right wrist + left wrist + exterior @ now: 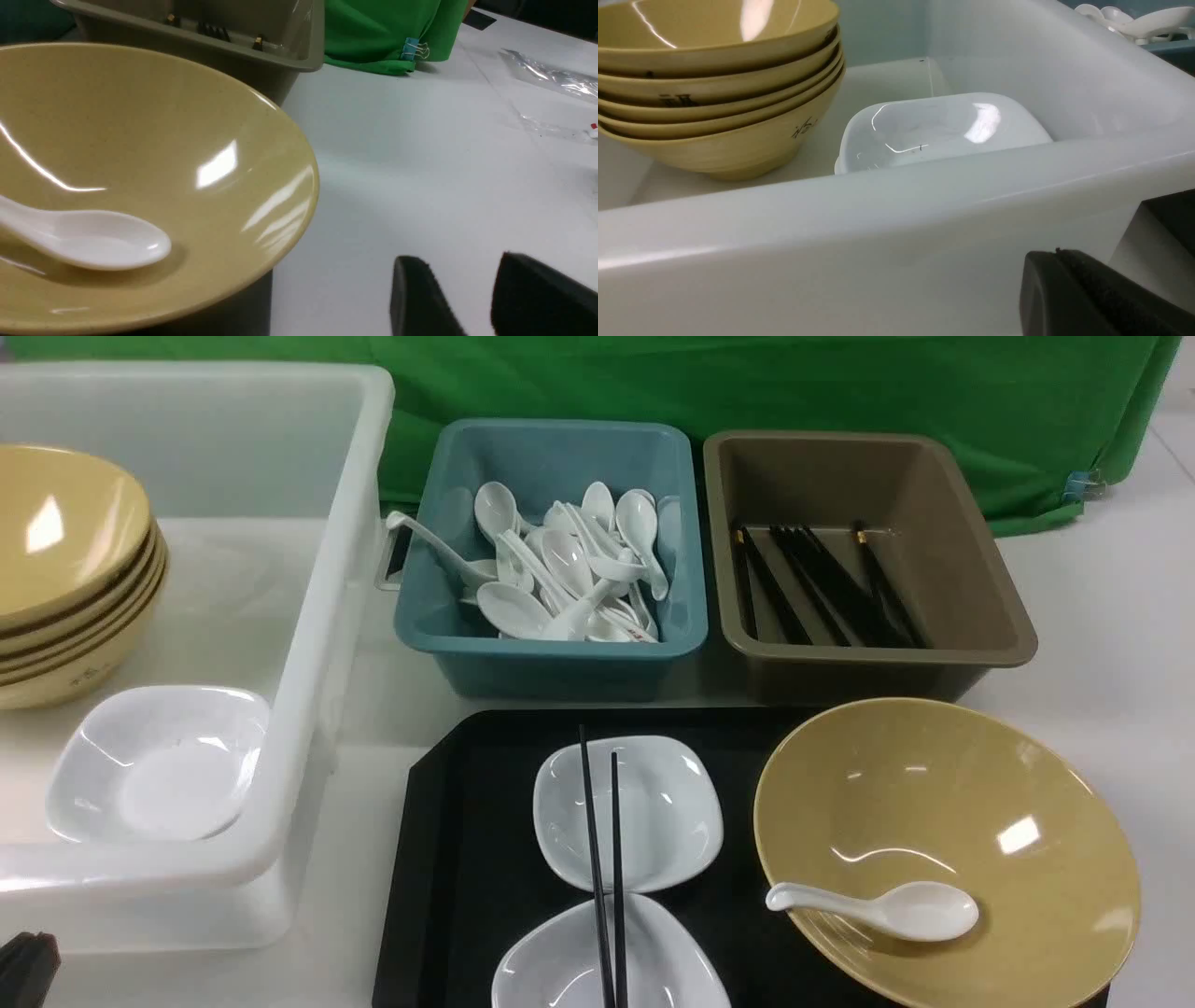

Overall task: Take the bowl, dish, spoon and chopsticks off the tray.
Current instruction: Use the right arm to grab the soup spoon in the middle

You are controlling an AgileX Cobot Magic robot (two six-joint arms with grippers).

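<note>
Green cloth (747, 383) backs a white desk (1102, 644). The tray (448, 859) carries the bowl (943, 803) holding the spoon (878, 907); chopsticks (591, 840) span two dishes (667, 812). Left wrist: left jaws closed, empty, beside the white tub (878, 242). Right wrist: right jaws parted, empty, beside the bowl.

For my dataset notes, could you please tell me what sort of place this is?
Probably a lab bench staged as a canteen dish-return station: green cloth backdrop, teal tub of spoons, brown tub of chopsticks, white bin of stacked yellow bowls.
</note>
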